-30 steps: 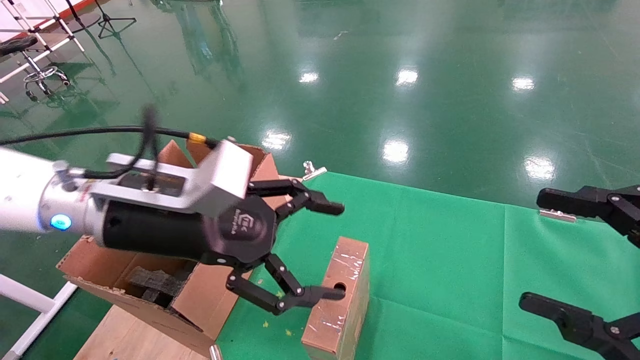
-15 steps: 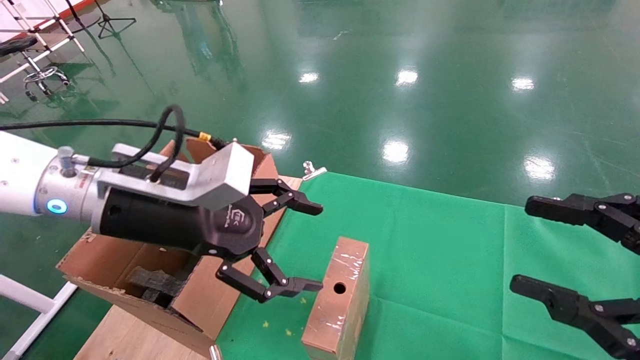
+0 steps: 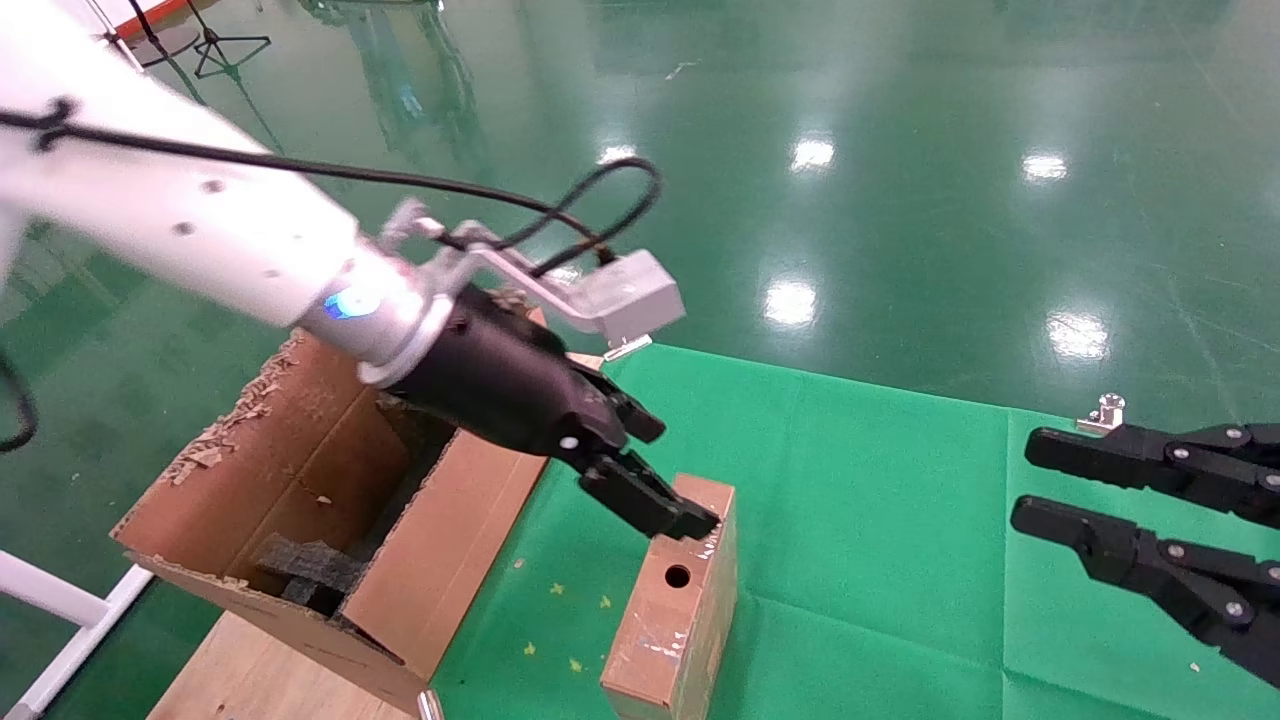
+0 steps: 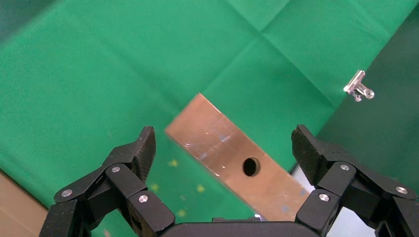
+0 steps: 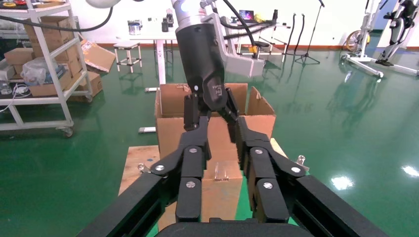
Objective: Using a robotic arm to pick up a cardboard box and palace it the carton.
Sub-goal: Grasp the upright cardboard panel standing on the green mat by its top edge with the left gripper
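The slim brown cardboard box [image 3: 672, 612] stands on the green cloth [image 3: 880, 500], its round hole [image 3: 677, 576] facing up. My left arm [image 3: 230, 250] reaches down from the left. Its gripper [image 3: 668, 472] is open just above the box's far end. In the left wrist view the fingers [image 4: 143, 148] stand wide apart with the box [image 4: 222, 148] below between them, untouched. The large carton [image 3: 330, 470] with ragged flaps and black foam [image 3: 305, 565] sits left of the box. My right gripper [image 3: 1030, 480] is closing and empty at the right, and it frames the box [image 5: 217, 192] in its own view.
Metal clips [image 3: 628, 345] [image 3: 1105, 410] pin the cloth's far edge. A wooden board [image 3: 250, 670] lies under the carton. A white frame bar [image 3: 60, 600] runs at the lower left. Shiny green floor lies beyond. A shelving rack [image 5: 44, 74] with boxes stands far off.
My left arm has reached down and turned, so its gripper now points down over the box's far end instead of lying beside it. My right gripper stayed in place and its fingers came closer together.
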Controlling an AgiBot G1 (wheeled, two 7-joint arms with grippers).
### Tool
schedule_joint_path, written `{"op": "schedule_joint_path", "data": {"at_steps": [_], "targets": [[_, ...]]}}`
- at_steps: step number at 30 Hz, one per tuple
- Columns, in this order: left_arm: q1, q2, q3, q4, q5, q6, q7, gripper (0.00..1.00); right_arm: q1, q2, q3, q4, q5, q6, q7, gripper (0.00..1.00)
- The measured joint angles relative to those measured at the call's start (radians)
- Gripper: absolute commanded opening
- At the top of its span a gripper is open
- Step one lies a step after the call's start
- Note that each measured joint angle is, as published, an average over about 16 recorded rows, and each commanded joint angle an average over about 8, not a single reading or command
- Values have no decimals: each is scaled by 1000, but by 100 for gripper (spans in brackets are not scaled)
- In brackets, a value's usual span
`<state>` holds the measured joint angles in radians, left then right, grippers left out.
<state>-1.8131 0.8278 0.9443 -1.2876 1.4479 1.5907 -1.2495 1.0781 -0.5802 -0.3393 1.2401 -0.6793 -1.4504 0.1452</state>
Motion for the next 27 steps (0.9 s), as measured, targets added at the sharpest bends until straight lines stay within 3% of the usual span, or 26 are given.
{"op": "schedule_joint_path", "data": {"at_steps": [6, 12, 27], "targets": [[-96, 72, 167, 36, -12, 1, -153, 100, 0, 0, 0, 0, 0, 0, 0, 0], [-155, 133, 305, 79, -36, -4, -242, 100, 0, 0, 0, 0, 0, 0, 0, 0], [-196, 306, 493, 210, -46, -20, -242, 100, 0, 0, 0, 0, 0, 0, 0, 0]]}}
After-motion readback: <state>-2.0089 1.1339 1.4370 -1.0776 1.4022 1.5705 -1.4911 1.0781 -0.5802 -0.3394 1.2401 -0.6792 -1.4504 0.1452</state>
